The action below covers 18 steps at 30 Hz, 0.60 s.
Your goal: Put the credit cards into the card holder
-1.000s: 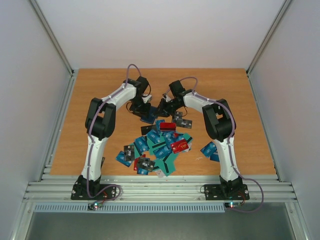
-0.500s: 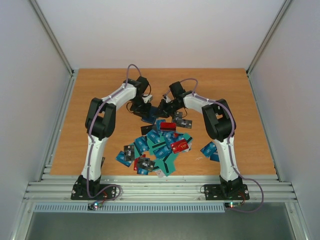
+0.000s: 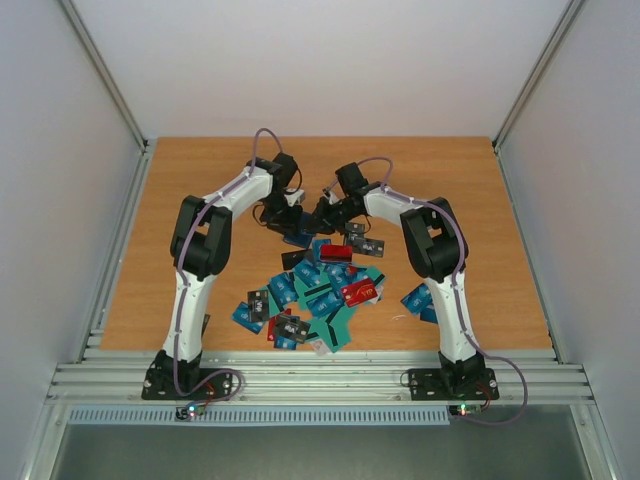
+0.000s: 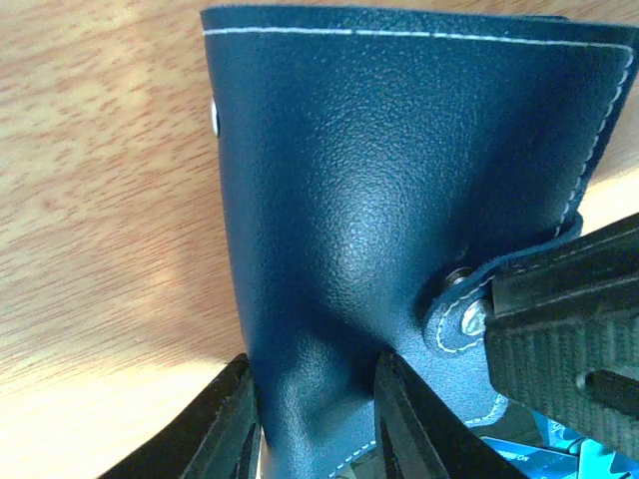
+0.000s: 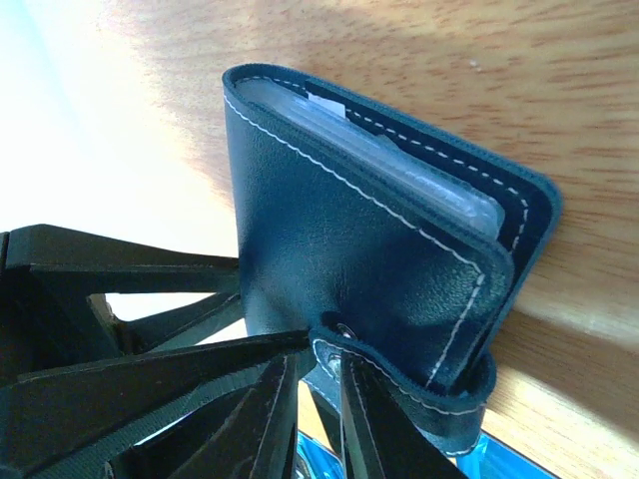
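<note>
Fingers (image 4: 228, 427) of L gripper (image 4: 312, 431) pinch card holder (image 4: 399, 180) at frame btm; R gripper (image 5: 318, 404) nips its snap tab (image 5: 344, 339); credit cards (image 3: 322, 298) heaped mid-frame

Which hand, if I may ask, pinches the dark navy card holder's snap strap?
The right hand, closed on the strap; the left hand grips the card holder itself.

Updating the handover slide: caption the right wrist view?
Right gripper pinching the snap tab of the folded navy card holder, with the wooden table behind.
</note>
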Available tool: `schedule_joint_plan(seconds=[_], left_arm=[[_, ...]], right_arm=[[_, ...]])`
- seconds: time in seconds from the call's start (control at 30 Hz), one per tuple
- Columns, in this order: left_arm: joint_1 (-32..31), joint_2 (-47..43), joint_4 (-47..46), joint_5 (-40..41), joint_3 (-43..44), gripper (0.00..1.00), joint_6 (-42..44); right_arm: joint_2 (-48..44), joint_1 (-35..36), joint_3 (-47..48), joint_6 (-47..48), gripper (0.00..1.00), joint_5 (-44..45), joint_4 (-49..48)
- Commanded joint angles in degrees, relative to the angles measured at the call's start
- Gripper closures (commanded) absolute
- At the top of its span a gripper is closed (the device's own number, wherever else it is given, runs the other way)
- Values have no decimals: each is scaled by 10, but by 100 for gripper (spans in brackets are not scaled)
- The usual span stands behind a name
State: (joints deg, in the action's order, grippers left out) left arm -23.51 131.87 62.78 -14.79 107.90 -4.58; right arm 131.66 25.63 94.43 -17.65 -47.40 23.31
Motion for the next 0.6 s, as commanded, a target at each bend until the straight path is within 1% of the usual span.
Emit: schedule_joint_plan(seconds=[0.0, 0.23, 0.4, 0.47, 0.57], left_arm=[[-12, 39, -13, 1, -20, 68, -5], [-12, 39, -13, -7, -23, 68, -7], [-12, 42, -14, -22, -24, 68, -15], [-12, 44, -14, -27, -22, 68, -24], [-12, 44, -12, -24, -23, 68, -35]], right_arm=[[22, 6, 11, -5, 86, 25, -5], [17, 6, 19, -3, 86, 46, -8], [-2, 5, 4, -7, 86, 22, -28], [-22, 6, -10, -1, 86, 27, -21], [-53, 6, -34, 18, 86, 50, 16]])
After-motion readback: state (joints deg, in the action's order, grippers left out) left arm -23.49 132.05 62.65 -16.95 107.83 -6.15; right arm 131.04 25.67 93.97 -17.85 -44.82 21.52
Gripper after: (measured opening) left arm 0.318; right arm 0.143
